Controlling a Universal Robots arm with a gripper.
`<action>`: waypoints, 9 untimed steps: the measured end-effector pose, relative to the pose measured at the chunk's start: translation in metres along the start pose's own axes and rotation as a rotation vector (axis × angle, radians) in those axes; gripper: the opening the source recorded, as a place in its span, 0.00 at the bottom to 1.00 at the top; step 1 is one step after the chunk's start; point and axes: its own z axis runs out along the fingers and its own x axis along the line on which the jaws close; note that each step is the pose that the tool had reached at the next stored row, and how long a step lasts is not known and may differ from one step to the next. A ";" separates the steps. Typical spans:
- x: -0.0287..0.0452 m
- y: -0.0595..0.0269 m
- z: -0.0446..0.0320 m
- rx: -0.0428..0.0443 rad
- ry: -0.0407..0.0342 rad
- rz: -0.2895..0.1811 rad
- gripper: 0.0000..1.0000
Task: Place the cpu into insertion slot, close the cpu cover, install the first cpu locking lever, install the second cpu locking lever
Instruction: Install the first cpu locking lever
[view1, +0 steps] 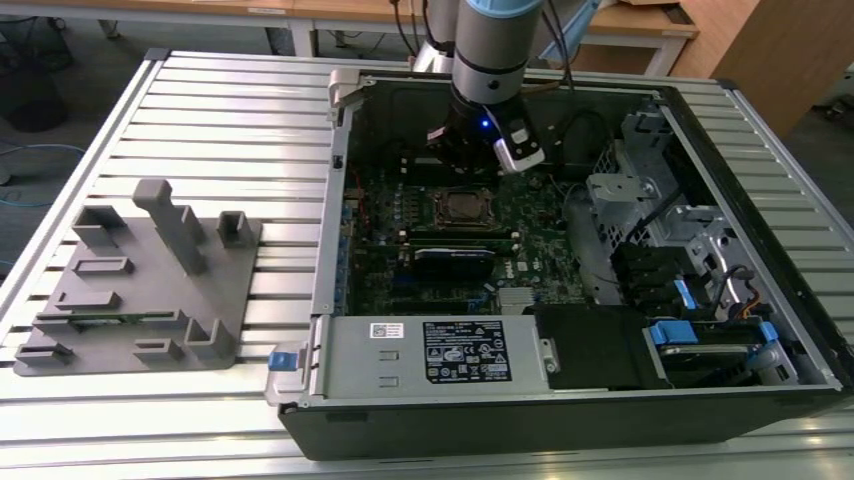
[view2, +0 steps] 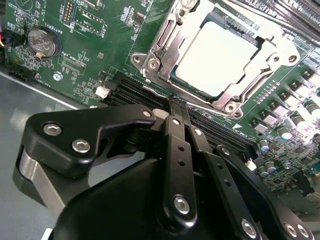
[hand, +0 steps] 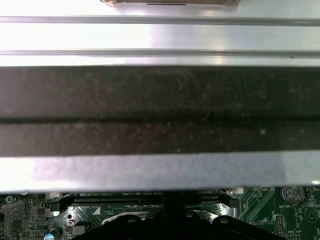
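Observation:
The cpu (view2: 215, 55) lies flat in the insertion slot (view1: 465, 205), its pale metal face showing. The silver cpu cover (view2: 165, 50) frames it and lies down over its edges. My gripper (view2: 177, 104) is shut, its two black fingers pressed together with nothing visible between them. Their tips sit at the socket's edge, beside a thin silver rod (view2: 156, 91) that runs along that side. In the exterior view the gripper (view1: 461, 165) hangs inside the open computer case, just behind the socket. The first wrist view shows the socket's rim (hand: 145, 218) below the case wall.
A grey power-supply box (view1: 427, 350) fills the case's front. Metal drive cages (view1: 667, 230) stand on the exterior view's right, and a dark card (view1: 454, 260) lies in front of the socket. A grey fixture (view1: 140, 280) rests on the slatted table. The case wall (hand: 160, 110) is close by.

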 end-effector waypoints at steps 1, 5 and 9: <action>0.0000 0.0001 0.0002 0.0007 -0.0004 0.002 0.11; 0.0000 0.0005 0.0009 0.0053 -0.0018 0.009 0.11; 0.0002 0.0008 0.0022 0.0162 -0.0042 0.021 0.11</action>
